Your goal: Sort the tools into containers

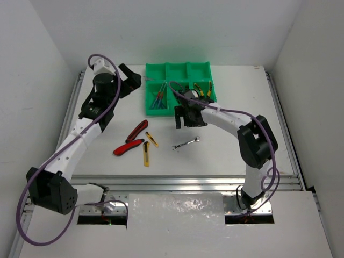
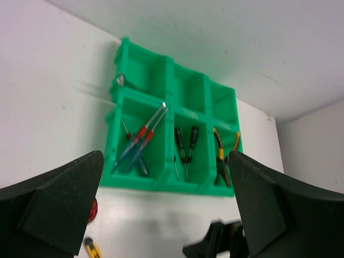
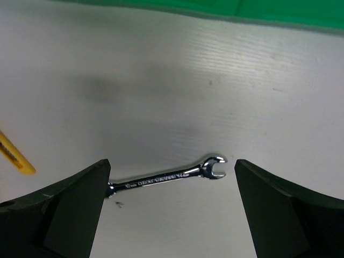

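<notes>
The green tray of containers stands at the far middle of the table. Its near row holds blue and red screwdrivers, dark screwdrivers and yellow-handled pliers. A silver wrench lies in a far compartment. My left gripper hangs open beside the tray's left side, with nothing between its fingers. On the table lie two red-black utility knives, two yellow box cutters and another silver wrench. My right gripper is open above that wrench, just in front of the tray.
The tray's front wall is close behind my right gripper. One yellow box cutter lies left of the wrench. White walls enclose the table on three sides, and a metal rail runs along its near edge.
</notes>
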